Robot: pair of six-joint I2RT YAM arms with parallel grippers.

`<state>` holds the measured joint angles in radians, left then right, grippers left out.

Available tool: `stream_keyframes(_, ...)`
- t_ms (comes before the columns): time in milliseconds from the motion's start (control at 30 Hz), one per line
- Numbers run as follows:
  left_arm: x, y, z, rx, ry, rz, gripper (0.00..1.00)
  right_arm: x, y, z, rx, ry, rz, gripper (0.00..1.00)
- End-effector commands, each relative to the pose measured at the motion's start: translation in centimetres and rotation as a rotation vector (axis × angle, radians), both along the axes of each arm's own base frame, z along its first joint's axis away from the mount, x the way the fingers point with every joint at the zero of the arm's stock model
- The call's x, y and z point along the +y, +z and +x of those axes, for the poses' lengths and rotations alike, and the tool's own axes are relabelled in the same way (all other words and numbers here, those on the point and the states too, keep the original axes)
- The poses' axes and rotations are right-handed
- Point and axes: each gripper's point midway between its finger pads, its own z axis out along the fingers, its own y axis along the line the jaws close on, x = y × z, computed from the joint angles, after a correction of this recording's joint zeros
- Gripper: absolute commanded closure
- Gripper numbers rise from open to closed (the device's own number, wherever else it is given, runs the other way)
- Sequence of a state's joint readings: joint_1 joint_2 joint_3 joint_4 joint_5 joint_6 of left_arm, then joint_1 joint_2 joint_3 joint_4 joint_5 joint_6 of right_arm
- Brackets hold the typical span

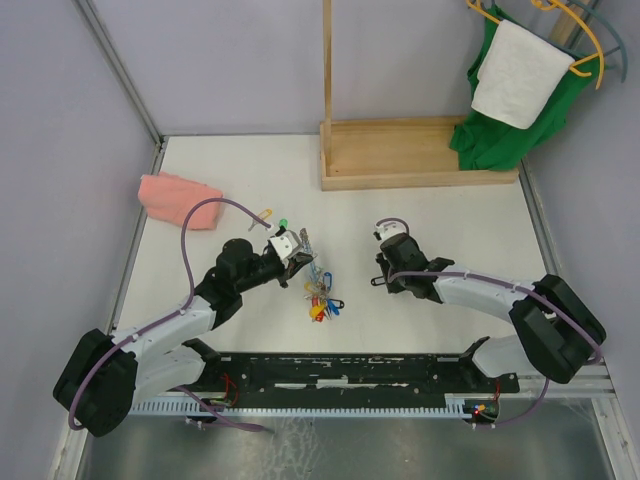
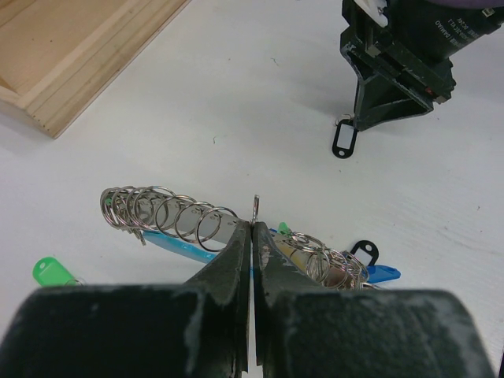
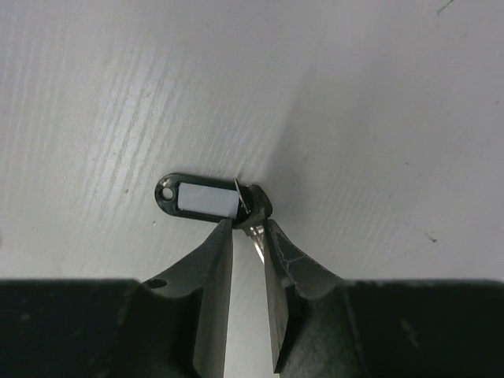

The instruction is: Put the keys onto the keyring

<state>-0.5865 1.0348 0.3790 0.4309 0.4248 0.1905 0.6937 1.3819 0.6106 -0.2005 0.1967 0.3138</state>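
My left gripper (image 1: 301, 256) is shut on the thin wire of the keyring (image 2: 169, 214), a silvery loop strung with several small rings, keys and coloured tags (image 1: 320, 298). In the left wrist view the jaws (image 2: 253, 227) pinch the wire edge-on. A green-headed key (image 1: 284, 224) and a yellow one (image 1: 265, 213) lie loose behind the left gripper. My right gripper (image 1: 384, 276) is down at the table. Its jaws (image 3: 248, 223) are parted narrowly around the metal end of a black-headed key (image 3: 201, 197) lying flat. That key also shows in the left wrist view (image 2: 344, 140).
A pink cloth (image 1: 178, 198) lies at the back left. A wooden rack base (image 1: 415, 152) with an upright post (image 1: 327, 70) stands at the back. A green garment and white towel (image 1: 520, 90) hang at the back right.
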Motion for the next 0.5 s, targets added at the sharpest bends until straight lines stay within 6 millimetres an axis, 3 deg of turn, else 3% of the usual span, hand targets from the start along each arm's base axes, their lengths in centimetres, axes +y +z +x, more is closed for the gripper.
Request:
stream_keyframes(0,-0.94,2.41,0.27,-0.035,-0.025,-0.058,0.97,1.38,2.61,2.85,-0.157,-0.048,0.092,0.72)
stream_keyframes(333,-0.95,2.36,0.24,-0.034,-0.026,-0.058,0.97,1.36,1.99,2.86,-0.154,-0.055,0.090,0.78)
stream_keyframes(467,-0.97,2.39,0.23,-0.034,-0.026,-0.059,0.97,1.09,1.68,2.78,-0.146,-0.059,0.072,0.89)
